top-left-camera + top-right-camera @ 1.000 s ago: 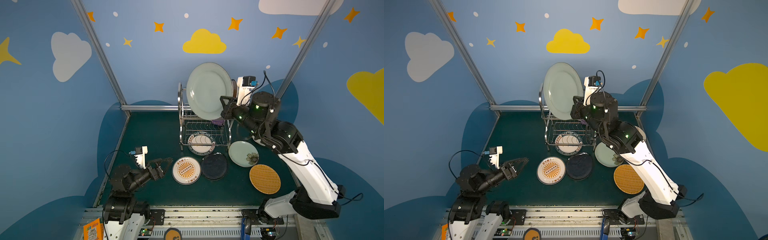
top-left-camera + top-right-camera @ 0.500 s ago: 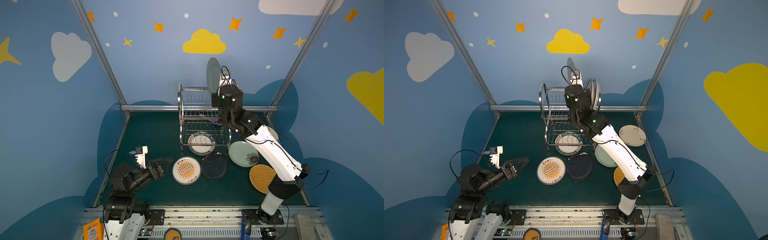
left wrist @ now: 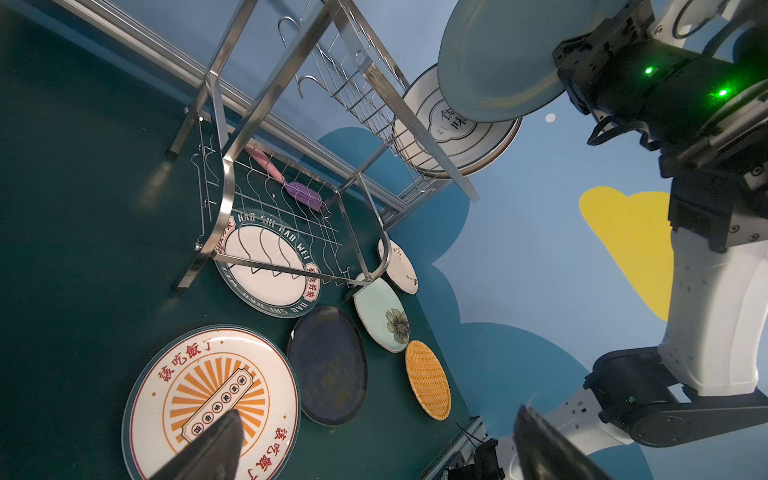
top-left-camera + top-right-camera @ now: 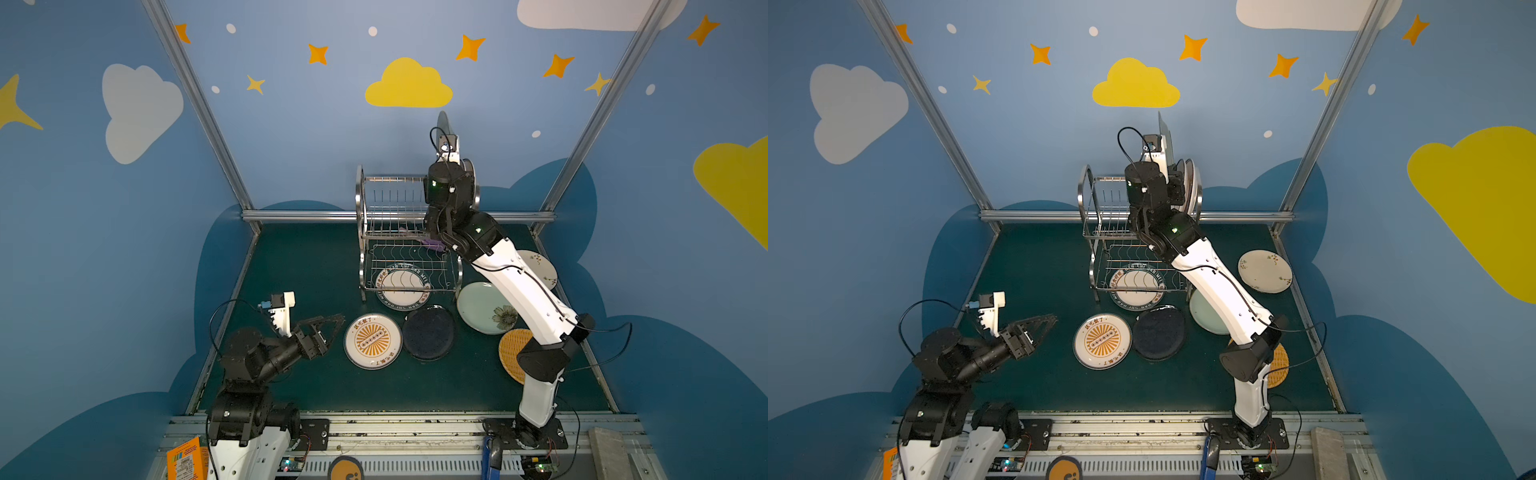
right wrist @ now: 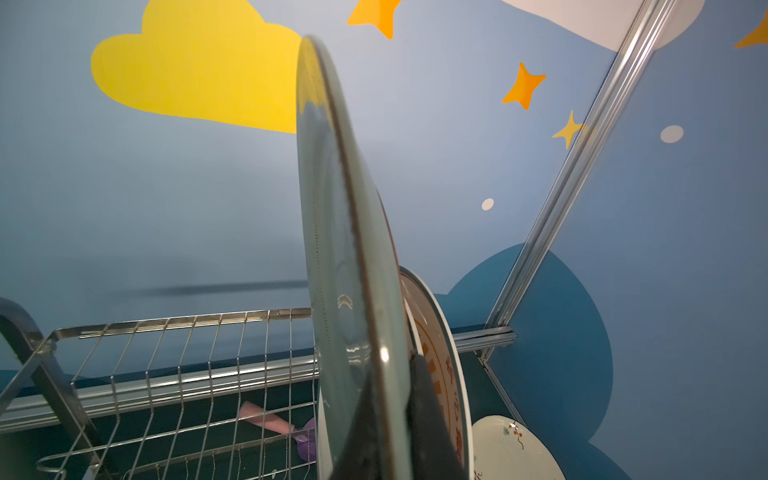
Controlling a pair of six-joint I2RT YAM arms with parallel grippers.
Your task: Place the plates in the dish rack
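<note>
Blue walls painted with clouds and stars close in a dark green mat (image 4: 291, 266). On the left my left gripper (image 4: 330, 330) hangs with its jaws spread wide and empty, just beside the sunburst plate (image 4: 372, 340), which lies flat next to the navy plate (image 4: 428, 333). It has no part in this step, so I would leave it there, out of the way.

Further along stands the rack (image 4: 395, 216), most of its upper slots free. Above its right end I hold the green plate (image 5: 336, 249) on edge. My right gripper (image 5: 392, 415) is clamped tight on the rim nearest me. The racked plates (image 4: 1188, 183) stand just beside it on the right.

To do this well, I judge I should keep the plate upright and line its bottom rim up with the free slot next to those plates. I would then lower it straight down, with no swing towards them. I should let go only once the rim sits between the wires, or the plate may tip. On the far right the flower plate (image 4: 486, 307), the woven plate (image 4: 509, 353) and the cream plate (image 4: 538, 266) lie on the mat.
</note>
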